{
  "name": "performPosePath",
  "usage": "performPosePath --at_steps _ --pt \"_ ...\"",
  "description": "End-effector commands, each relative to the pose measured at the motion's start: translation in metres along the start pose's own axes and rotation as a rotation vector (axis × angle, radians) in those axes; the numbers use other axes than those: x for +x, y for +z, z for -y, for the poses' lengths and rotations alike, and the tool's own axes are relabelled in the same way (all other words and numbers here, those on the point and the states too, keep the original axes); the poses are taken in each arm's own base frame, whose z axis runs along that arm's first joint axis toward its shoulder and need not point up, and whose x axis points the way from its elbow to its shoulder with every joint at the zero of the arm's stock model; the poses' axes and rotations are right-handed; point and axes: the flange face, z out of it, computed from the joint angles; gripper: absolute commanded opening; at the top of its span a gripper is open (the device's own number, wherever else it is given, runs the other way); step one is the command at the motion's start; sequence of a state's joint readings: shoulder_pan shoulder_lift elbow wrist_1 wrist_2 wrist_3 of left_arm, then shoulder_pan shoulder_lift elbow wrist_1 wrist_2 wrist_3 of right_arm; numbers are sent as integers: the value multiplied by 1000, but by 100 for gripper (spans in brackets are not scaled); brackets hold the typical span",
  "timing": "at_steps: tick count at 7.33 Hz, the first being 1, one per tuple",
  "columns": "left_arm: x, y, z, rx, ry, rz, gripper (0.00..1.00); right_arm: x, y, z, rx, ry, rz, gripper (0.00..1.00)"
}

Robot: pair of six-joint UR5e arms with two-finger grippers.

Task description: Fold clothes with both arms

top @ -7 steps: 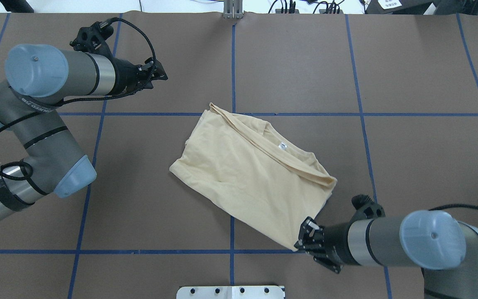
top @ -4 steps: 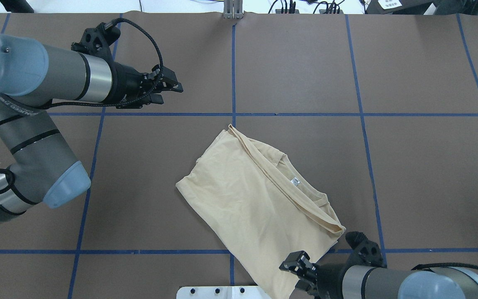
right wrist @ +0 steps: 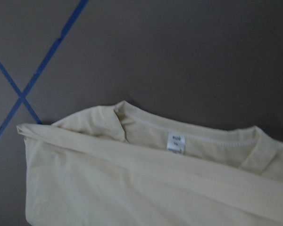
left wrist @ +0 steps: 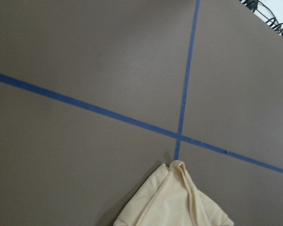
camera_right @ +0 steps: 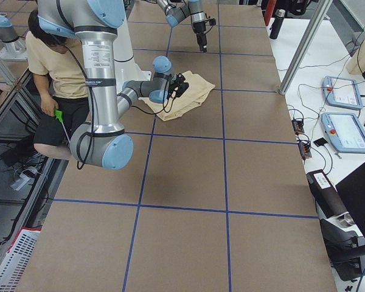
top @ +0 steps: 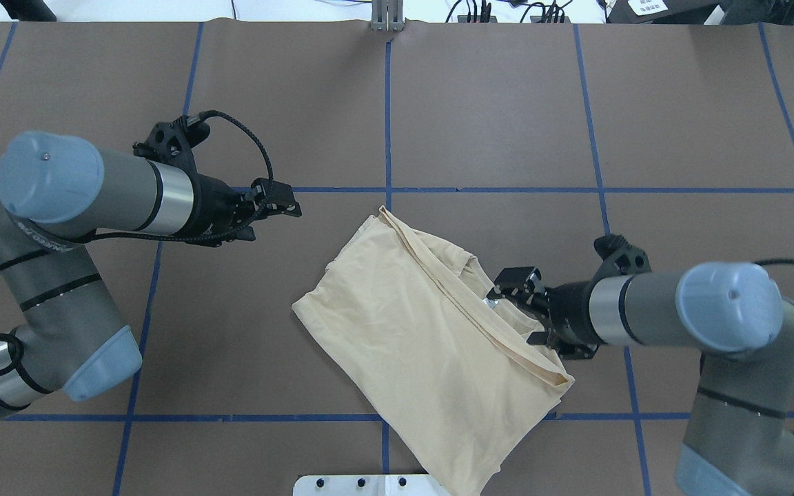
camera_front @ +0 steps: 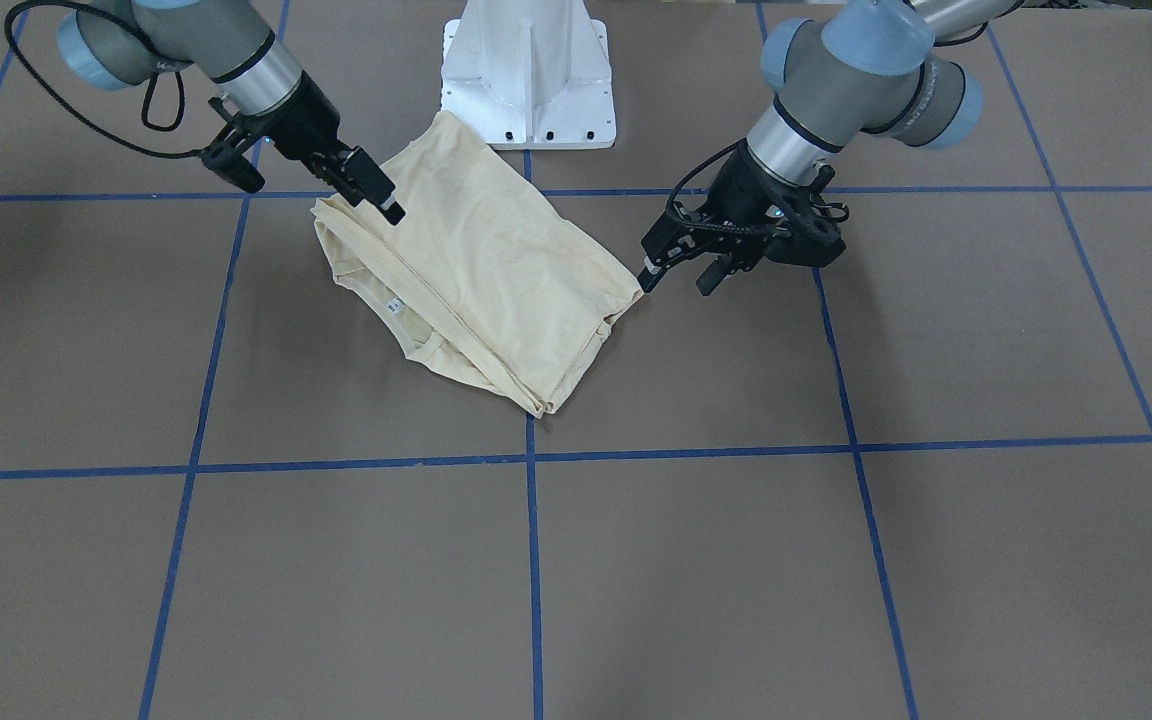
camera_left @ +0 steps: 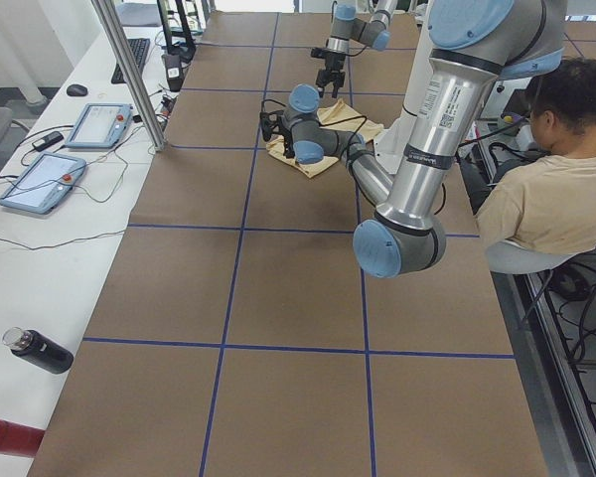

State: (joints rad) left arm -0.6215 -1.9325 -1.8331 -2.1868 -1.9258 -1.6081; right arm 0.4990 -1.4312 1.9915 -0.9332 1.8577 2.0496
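The pale yellow T-shirt (top: 411,331) lies folded on the table, back side up, so its print is hidden. The collar and white neck label (right wrist: 176,142) show. It also shows in the front-facing view (camera_front: 486,260). My right gripper (top: 507,293) hovers over the collar edge, open and holding nothing. In the front-facing view it (camera_front: 381,195) is at the shirt's left side. My left gripper (top: 283,210) is open and empty, a short way left of the shirt's far corner (left wrist: 179,169). In the front-facing view it (camera_front: 676,278) is just right of the shirt.
The white pedestal base (camera_front: 526,70) stands at the robot's side, and the shirt's near hem lies over its edge (top: 369,486). A seated operator (camera_left: 556,189) is beside the robot. Tablets (camera_left: 40,179) and a bottle (camera_left: 40,350) lie on a white desk beyond the far table edge.
The shirt was first dragged toward the robot by the right gripper. That gripper then let go of the near hem and moved up to the collar. The left gripper came down toward the shirt.
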Motion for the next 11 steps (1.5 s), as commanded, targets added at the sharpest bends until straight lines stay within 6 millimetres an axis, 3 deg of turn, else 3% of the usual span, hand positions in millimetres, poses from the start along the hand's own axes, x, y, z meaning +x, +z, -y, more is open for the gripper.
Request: performPosePath --at_steps 1,2,4,5,10,11 --pt "-23 56 -63 -40 -42 74 89 -37 -3 77 0 -104 -14 100" --pt "-26 71 -62 -7 -42 92 88 -39 6 84 -3 -145 -27 100" --pt "-28 80 -65 -11 -43 105 82 -39 8 87 9 -149 -29 100" --pt "-29 91 -77 -29 -44 118 75 -39 8 87 9 -151 -27 100" --pt "-34 101 -77 -28 -47 139 54 -39 7 87 7 -152 -22 100" --pt "-36 101 -77 -28 -48 144 34 -39 7 87 7 -152 -22 100"
